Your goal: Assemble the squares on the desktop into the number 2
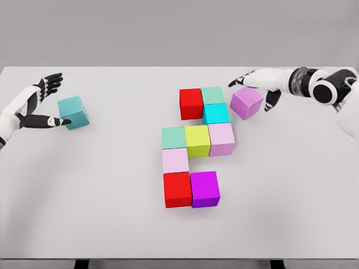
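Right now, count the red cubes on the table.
2. One red cube sits at the top left of the cluster; the other red cube sits at its bottom left, beside the purple cube. None seem hidden.

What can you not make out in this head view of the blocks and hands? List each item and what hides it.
- Right hand: its palm and any contact with the purple block are hidden by the hand itself.
- Left hand: its forearm is cut off by the left edge; its grip on the teal block is unclear.
- Right arm: the picture's right edge cuts it off.
- Table: only leg tops show at the bottom edge.
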### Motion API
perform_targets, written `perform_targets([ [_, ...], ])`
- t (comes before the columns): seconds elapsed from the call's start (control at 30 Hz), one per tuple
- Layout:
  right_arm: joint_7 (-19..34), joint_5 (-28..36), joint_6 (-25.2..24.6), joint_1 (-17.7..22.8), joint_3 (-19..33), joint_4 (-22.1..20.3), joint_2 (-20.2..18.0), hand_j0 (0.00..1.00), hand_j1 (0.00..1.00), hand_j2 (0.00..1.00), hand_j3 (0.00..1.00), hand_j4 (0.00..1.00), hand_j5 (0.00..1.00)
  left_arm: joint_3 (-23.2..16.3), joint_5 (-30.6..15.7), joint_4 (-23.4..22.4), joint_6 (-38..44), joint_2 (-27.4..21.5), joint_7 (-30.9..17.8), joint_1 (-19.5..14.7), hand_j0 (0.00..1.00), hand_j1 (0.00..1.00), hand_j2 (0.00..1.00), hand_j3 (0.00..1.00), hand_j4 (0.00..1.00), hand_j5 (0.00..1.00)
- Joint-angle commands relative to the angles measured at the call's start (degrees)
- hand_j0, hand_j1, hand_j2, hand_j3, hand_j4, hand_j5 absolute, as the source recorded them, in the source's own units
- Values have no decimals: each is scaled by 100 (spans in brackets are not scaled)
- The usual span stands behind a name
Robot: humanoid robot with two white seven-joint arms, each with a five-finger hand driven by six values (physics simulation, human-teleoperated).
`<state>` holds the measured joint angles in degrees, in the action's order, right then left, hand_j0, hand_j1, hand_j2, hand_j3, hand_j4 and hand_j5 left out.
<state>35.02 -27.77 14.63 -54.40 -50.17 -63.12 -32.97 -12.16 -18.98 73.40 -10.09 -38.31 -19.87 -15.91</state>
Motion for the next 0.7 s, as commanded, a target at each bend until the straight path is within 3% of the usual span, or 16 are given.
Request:
perform_targets([
  [0.0, -2, -35, 127, -9, -28, 256, 98, 100, 100, 100, 100, 100, 100, -5, -9, -168, 15, 52, 9, -9, 100, 100, 100, 100, 100, 100],
  [0.4, -2, -194, 145, -62, -28, 406, 282, 100, 100, 100, 100, 100, 100, -14, 123, -519, 33, 298, 1, -158, 100, 100, 100, 100, 100, 100],
  [0.6, -2, -202, 145, -61, -99, 582, 318, 96, 96, 96, 96, 96, 96, -14, 272, -748, 33, 403, 0, -334, 100, 100, 100, 100, 100, 100],
  [0.67, -2, -202, 145, -53, -99, 608, 335, 89, 89, 89, 89, 89, 89, -40, 281, -748, 33, 412, 0, -325, 100, 100, 100, 100, 100, 100],
])
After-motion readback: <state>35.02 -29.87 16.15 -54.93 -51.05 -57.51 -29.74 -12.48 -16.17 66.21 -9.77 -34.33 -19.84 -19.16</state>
